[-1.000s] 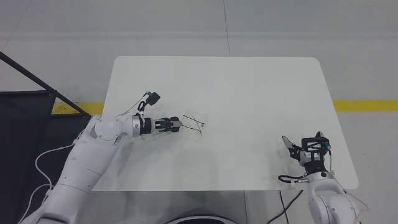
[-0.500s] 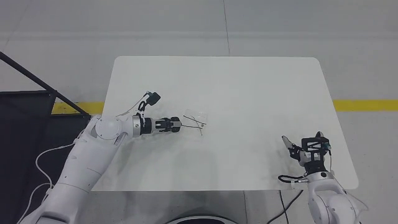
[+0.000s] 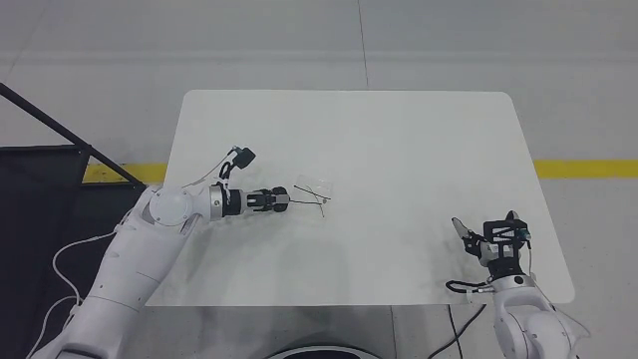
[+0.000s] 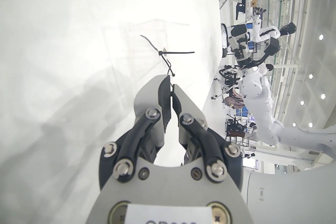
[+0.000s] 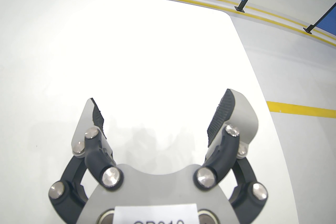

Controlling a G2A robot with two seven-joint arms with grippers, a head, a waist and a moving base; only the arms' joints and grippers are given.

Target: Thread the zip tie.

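1. Zip ties: thin black straps on the desk, left of its middle, abt halfway btw the far & near edges. Separate straps cross each other, w/ one tail pointing away and one end running back to the L gripper. Too small to tell if a tail is already thru a head.
2. A clear piece sits at the straps. Can't tell what it is, or whether it holds the ties.
3. L gripper: fingers pinched together on one strap's near end, well above the desk, on the left-edge side of the ties.
4. R gripper: fingers spread wide w/ nothing btw them, near the desk's right near corner, well apart from the ties.
5. Step in hand, as I read it: L pins one end so the free tail can be fed thru the head.
6. To do it well:
   - Firm pinch and no wrist roll, since a strap this thin prob swivels in the pads.
   - R should take the free tail close to its tip, line it up w/ the head slot and push straight.
7. Risk: the strap looks springy, so a loose grip could let it flick away or drag the clear piece.
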